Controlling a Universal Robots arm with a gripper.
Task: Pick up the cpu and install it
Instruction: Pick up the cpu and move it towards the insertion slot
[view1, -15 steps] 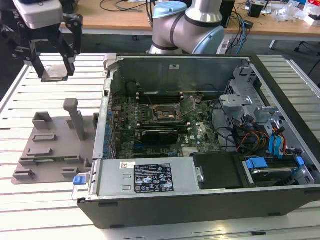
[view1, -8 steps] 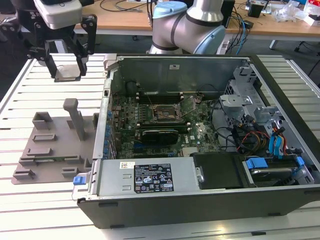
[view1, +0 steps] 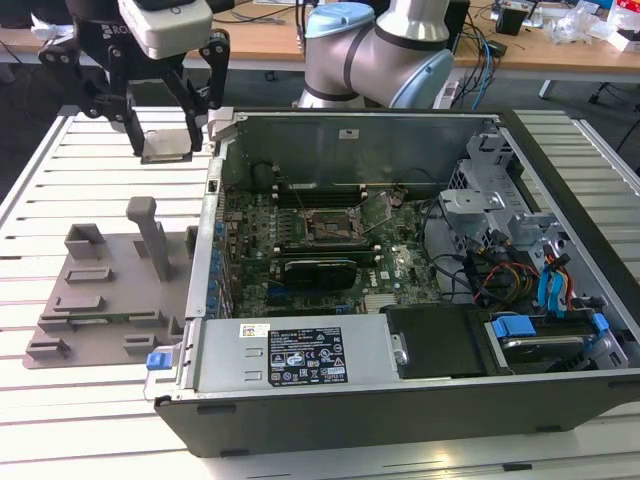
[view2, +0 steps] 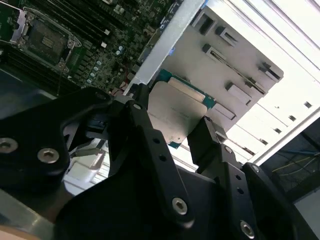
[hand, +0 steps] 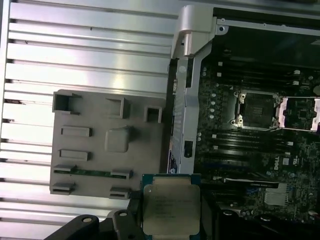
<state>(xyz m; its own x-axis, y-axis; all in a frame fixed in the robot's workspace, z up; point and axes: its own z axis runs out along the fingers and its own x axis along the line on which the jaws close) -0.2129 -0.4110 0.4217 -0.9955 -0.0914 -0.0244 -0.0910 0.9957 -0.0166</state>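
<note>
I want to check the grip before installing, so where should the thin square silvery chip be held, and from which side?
By two opposite thin edges, coming from above its flat face. The thin square silvery-grey cpu is a flat plate with nothing raised to grip, so only its rim suits. The black gripper holds it that way now, jaws against opposite edges.

Gripper (view1: 165, 138) with cpu (view1: 168, 148) hangs over slatted table (view1: 60, 170), free air around. Case wall (hand: 186, 100) stands between it and socket (view1: 325, 228); socket open from above. Fixture post (view1: 150, 235) upright nearby.
</note>
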